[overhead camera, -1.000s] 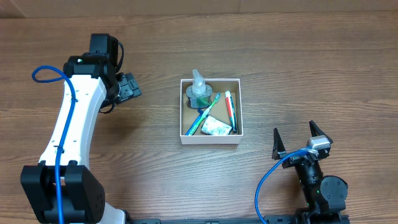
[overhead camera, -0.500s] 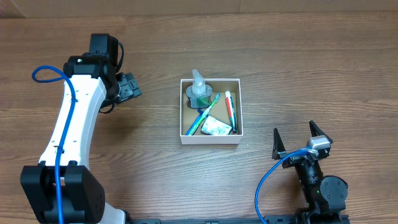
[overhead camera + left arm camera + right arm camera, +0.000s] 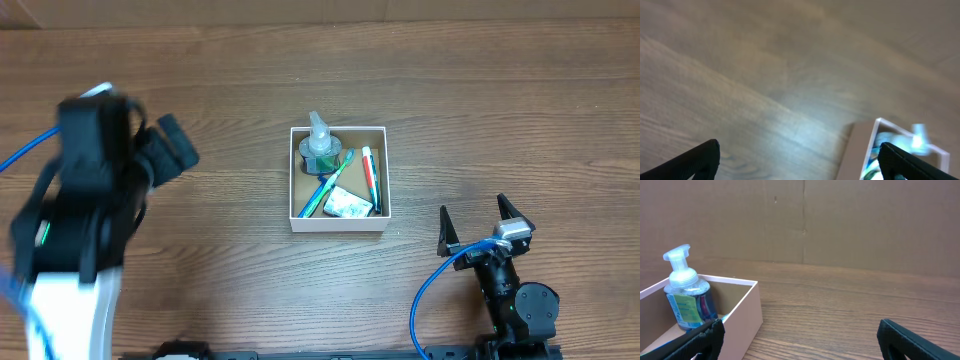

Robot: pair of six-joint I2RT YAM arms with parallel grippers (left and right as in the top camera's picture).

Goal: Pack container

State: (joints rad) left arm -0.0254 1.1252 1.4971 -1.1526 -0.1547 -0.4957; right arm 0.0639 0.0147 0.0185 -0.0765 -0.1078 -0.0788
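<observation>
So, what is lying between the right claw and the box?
Nothing: the overhead view shows only bare wooden table between the right claw and the box.

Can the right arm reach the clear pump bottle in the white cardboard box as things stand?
Probably yes: the open right gripper points toward the back of the table, with the small white cardboard box off to its left across bare wooden table, and the clear pump bottle stands upright above the rim, nothing over it.

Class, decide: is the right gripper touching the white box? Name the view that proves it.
Apart. The overhead view shows bare table between the right gripper and the white box.
</observation>
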